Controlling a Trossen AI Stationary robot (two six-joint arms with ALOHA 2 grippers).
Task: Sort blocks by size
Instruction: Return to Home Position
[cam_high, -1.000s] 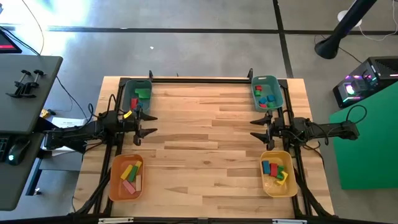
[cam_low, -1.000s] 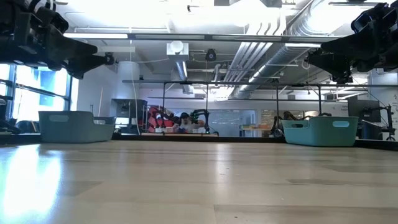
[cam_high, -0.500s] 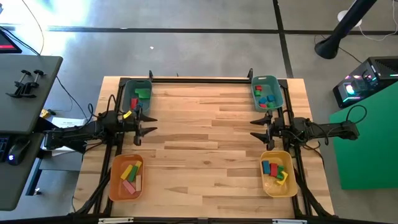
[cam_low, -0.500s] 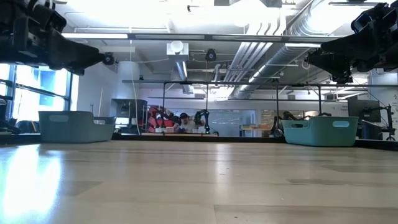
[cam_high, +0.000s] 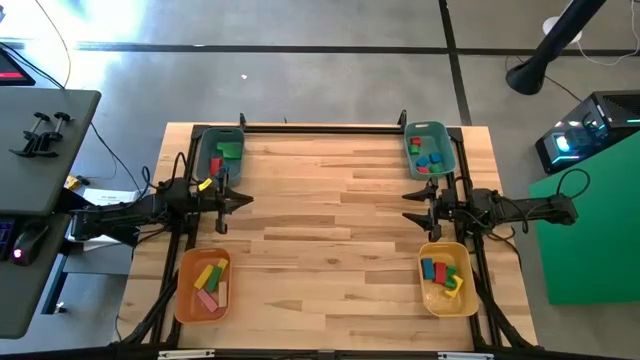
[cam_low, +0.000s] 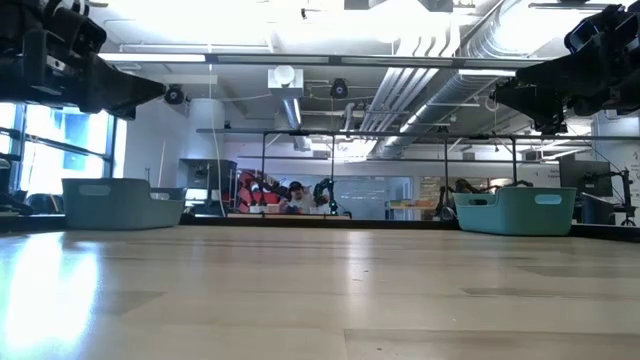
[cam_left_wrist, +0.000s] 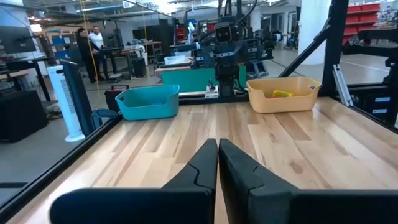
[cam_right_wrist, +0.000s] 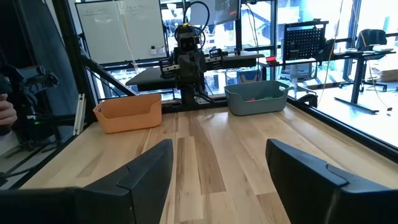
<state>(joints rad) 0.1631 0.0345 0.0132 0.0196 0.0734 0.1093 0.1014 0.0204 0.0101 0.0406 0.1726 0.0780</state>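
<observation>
As the counter (cam_high: 330, 220) shows it: bare wood across its whole top, with no loose piece lying on it in the high view or the low view.
Orange bin (cam_high: 180, 290): at the counter's near left corner. It holds blocks (cam_high: 210, 283) in yellow, green, pink and pale wood, mostly long bars lying side by side.
Yellow bin (cam_high: 445, 310): at the counter's near right corner, with blue, red and green pieces and a yellow one inside.
Left end effector (cam_high: 243, 200): hovers above the counter's left edge, about halfway along it, pointing toward the counter's middle. Its fingers are pressed together with nothing between them, as its own wrist view confirms.
Right end effector (cam_high: 408, 206): hovers above the counter's right edge, directly across the counter from the left one. Its fingers are spread wide and empty.
Left teal bin (cam_high: 201, 155): at the counter's far left corner, holding a green piece and a red one.
Right teal bin (cam_high: 444, 130): at the counter's far right corner, holding small blue, red and green pieces.
Done: every block in view sits inside one of the four bins.
Left: by my judgement no picking remains, only both arms settling to rest. Whether each bin truly holds a single size cannot be fully checked from above.
</observation>
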